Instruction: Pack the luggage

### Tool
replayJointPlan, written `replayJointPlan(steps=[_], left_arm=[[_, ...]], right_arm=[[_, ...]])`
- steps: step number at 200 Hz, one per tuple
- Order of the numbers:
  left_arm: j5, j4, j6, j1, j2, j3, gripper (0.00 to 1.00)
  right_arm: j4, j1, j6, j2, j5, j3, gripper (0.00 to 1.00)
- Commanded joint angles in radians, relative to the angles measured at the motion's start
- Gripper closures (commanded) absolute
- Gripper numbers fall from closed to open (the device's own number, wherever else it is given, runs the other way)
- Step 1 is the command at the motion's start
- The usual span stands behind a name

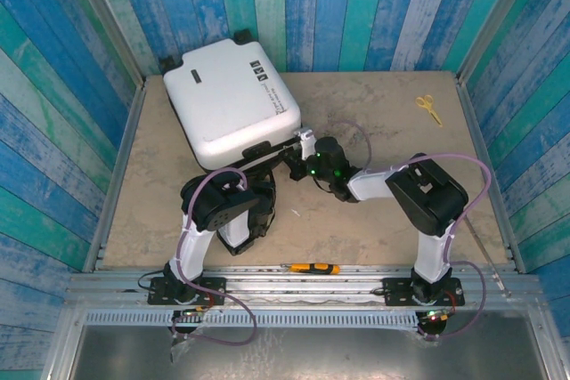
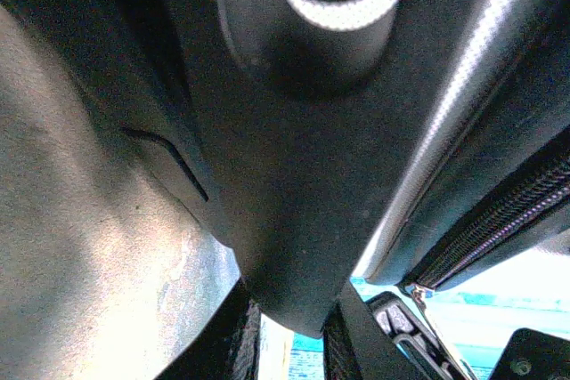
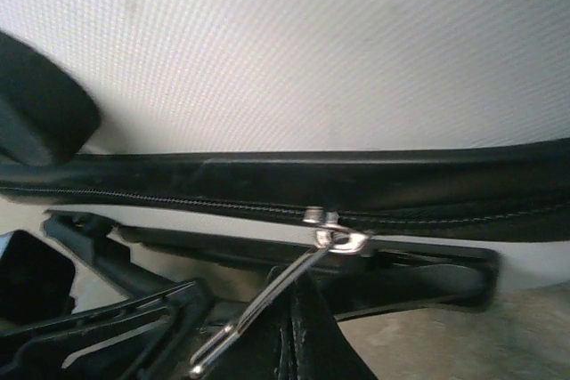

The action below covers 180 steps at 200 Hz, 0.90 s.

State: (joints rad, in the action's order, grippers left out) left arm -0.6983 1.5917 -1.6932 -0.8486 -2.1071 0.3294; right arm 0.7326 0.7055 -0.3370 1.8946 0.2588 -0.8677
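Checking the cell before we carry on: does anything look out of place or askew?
The luggage sits skewed to the edges of the table, towards its far left corner. An orange cutter lies at the near edge between the arm bases, and yellow scissors lie alone near the far right corner: both are loose blades.

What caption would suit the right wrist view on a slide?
White luggage, its zipper pull pinched in the right jaws.

We see yellow scissors (image 1: pixel 429 109) near the table's (image 1: pixel 383 220) far right corner, an orange-and-black cutter (image 1: pixel 310 268) at its near edge, blue plank walls (image 1: pixel 356 6) around
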Motion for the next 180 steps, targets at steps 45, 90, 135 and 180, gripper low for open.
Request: replayJointPlan(steps=[45, 90, 135, 180], left_arm=[[0.252, -0.298, 0.072, -0.039, -0.142, -0.044, 1.00], [0.246, -0.297, 0.070, -0.039, -0.137, -0.056, 1.00], [0.252, -0.284, 0.072, -0.039, -0.149, -0.046, 1.00], [0.252, -0.289, 0.074, -0.038, -0.146, -0.046, 1.00]], right_arm=[[-0.097, -0.011, 0.035, -0.105, 0.056, 0.023, 0.96], [-0.232, -0.019, 0.093, -0.214, -0.036, 0.070, 0.50], [-0.179, -0.015, 0.020, -0.202, -0.116, 0.084, 0.43], [-0.147, 0.039, 0.001, -0.115, -0.183, 0.030, 0.45]])
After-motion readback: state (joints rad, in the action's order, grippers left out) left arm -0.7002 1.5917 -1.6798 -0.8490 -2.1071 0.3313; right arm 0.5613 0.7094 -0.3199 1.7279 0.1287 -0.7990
